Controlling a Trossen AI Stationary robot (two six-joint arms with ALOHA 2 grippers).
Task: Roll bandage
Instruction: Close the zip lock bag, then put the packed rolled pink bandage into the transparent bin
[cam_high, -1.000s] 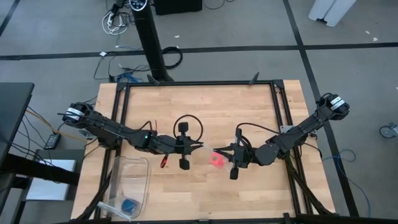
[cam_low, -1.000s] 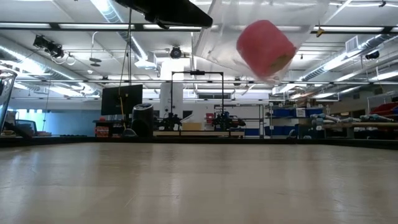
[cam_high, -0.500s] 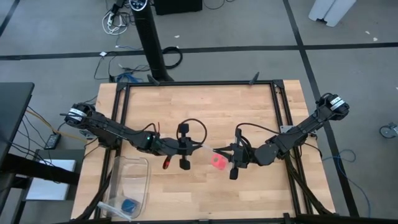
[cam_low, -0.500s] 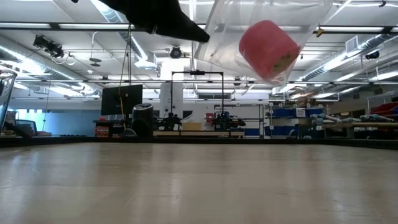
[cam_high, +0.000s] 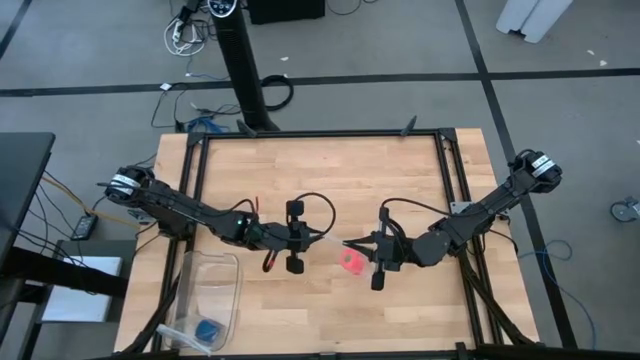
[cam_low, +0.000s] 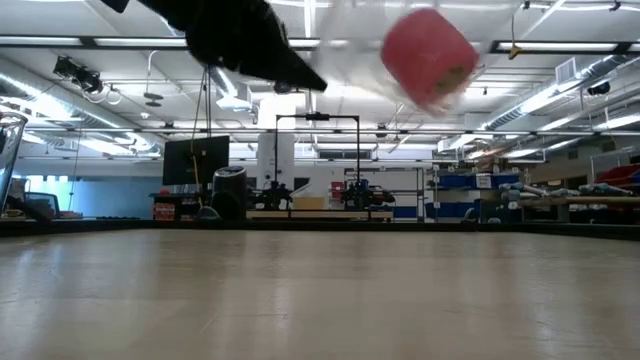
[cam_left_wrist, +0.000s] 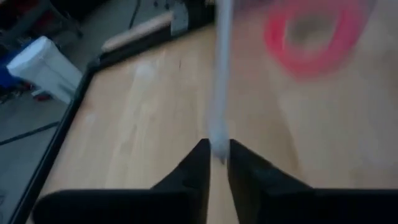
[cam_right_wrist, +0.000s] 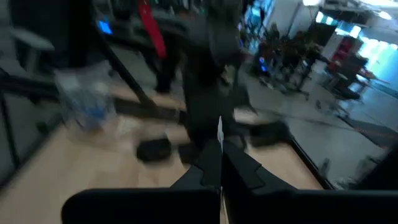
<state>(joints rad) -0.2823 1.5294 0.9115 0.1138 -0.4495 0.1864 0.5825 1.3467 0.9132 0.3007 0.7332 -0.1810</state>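
The bandage (cam_high: 350, 261) is a compact pink-red roll inside a clear plastic bag (cam_low: 440, 20). The bag hangs in the air between my two grippers, above the middle of the table. The low view shows the roll (cam_low: 428, 55) high above the tabletop. The left wrist view shows it as a pink ring (cam_left_wrist: 311, 31) beyond the bag's wall. My left gripper (cam_high: 321, 238) is opening on the bag's left edge. My right gripper (cam_high: 346, 243) is shut on its right edge. My left gripper is opening on a thin edge of the clear bag (cam_left_wrist: 217, 134) between its two fingertips, coming level from the table's left. The bag is lifted clear of the table. My right gripper pinches the bag's opposite thin edge (cam_right_wrist: 219, 130) between its fingertips, coming level from the table's right. The bag hangs below with the roll in it.
A clear plastic container (cam_high: 205, 290) stands at the near left with a small blue object (cam_high: 208, 329) in it. A small red thing (cam_high: 266, 262) hangs from my left arm. Black frame rails (cam_high: 450, 170) run along the table's edges.
My left gripper has gone a little down and toward the table's near edge. The bag has shifted with it and shows blurred now. The roll stays inside, clear of the table. It is now opening; only my right gripper has kept its hold.
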